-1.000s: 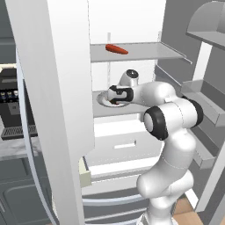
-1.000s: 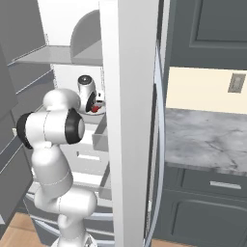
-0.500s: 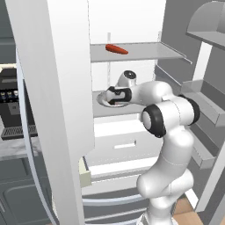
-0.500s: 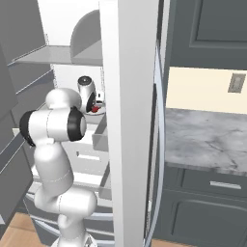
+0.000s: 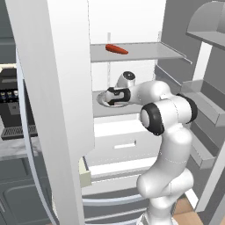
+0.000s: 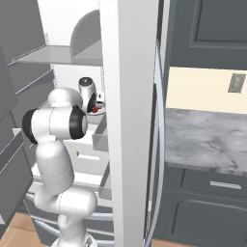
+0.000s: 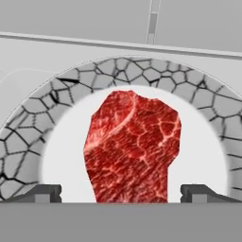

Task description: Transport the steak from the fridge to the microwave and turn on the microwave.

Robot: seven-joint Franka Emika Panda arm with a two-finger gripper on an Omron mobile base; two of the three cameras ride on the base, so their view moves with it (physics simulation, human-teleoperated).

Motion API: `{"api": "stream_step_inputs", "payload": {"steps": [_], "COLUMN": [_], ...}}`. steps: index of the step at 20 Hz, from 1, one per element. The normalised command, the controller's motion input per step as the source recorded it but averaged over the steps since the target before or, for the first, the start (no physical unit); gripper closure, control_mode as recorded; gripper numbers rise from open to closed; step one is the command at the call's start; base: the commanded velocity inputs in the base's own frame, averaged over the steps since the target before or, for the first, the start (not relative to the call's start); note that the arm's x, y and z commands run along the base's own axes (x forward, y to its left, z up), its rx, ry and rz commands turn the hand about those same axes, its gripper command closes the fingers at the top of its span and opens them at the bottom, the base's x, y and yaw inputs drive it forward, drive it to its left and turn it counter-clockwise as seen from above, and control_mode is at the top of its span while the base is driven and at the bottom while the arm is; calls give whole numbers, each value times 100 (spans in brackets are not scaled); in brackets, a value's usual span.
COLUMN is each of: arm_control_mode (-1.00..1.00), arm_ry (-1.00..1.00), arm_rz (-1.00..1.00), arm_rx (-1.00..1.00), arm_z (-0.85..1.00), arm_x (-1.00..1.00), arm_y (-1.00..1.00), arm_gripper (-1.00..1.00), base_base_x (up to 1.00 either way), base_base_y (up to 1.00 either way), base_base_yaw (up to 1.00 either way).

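Arm barely lower; marbled red steak (image 7: 133, 149), seemingly plated.

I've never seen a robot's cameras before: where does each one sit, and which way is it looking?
Left base view: behind the arm on its left, facing into the fridge; the arm rises at lower right, reaching a plate.
Right base view: behind on the right, facing the fridge edge and a counter; the arm rises at lower left.
Hand view: on the hand, looking down at the steak on the plate, between the open jaws' tips.
Both base views share arm and fridge; right base and hand views share the steak.
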Motion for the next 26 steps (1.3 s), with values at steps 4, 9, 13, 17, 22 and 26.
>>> {"api": "stream_step_inputs", "payload": {"steps": [4, 9, 13, 17, 22, 26], "arm_control_mode": [-100, -100, -100, -100, -100, -100], "arm_ry": [0, 0, 0, 0, 0, 0], "arm_rz": [0, 0, 0, 0, 0, 0], "arm_rx": [0, 0, 0, 0, 0, 0], "arm_z": [-7, -5, -1, 0, -1, -3], "arm_x": [7, 7, 7, 7, 8, 8], "arm_y": [0, 0, 0, 0, 0, 0], "arm_gripper": [-100, -100, -100, -100, -100, -100], "base_base_x": [0, 0, 0, 0, 0, 0], "base_base_y": [0, 0, 0, 0, 0, 0], "base_base_yaw": [0, 0, 0, 0, 0, 0]}}
